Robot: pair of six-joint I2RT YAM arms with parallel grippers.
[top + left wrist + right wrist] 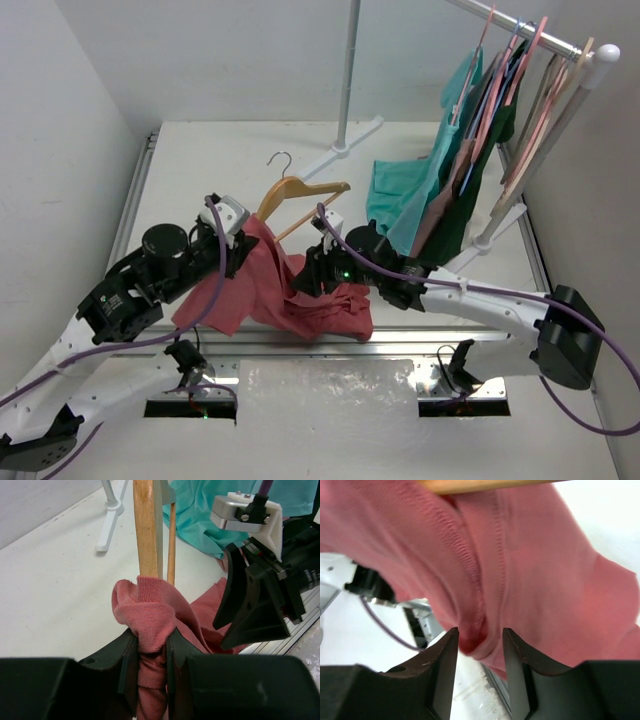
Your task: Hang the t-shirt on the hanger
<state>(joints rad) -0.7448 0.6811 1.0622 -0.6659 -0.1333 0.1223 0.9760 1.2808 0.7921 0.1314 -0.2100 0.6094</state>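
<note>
T-shirt [265,290] lies bunched by the worktop's [200,170] near edge, one hanger [300,190] end poked inside; most of the threading remains, I judge. Left wrist: left gripper [151,640] clenches the collar at that end. Right wrist: right gripper [480,635] straddles a fold; grip unclear.

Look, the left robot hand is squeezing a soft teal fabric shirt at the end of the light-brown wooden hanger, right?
No, the colour is wrong. The left wrist view shows the left gripper squeezing the soft coral-red fabric t-shirt at the end of the light-brown wooden hanger.
</note>
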